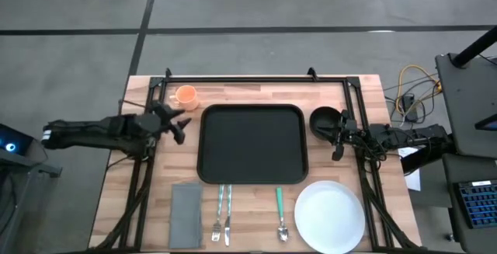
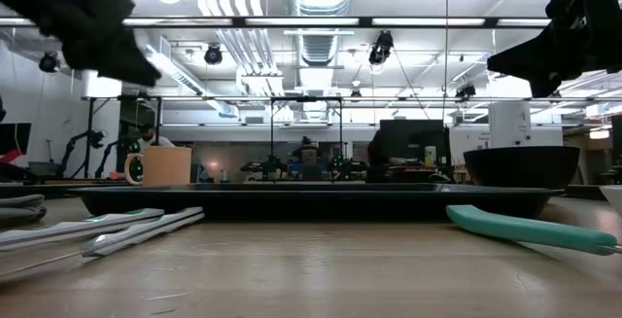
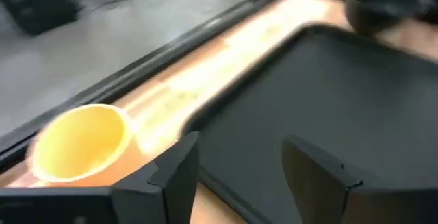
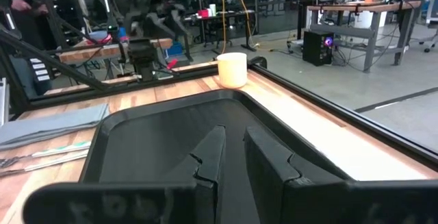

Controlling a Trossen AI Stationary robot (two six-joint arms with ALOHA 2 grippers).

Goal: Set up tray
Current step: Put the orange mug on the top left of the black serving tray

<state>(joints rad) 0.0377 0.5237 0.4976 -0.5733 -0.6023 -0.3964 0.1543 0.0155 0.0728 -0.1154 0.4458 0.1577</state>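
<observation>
Cutlery [image 1: 225, 217] just beside tray [image 1: 251, 144] rim

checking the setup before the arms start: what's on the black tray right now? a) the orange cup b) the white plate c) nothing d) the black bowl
c: in the high view the tray is bare, with the white plate on the table below its right corner, the orange cup off its upper left corner, and the black bowl just to its right.

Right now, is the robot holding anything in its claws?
No. The left tool is open beside the tray, with nothing between its fingers. The right tool holds nothing either.
</observation>
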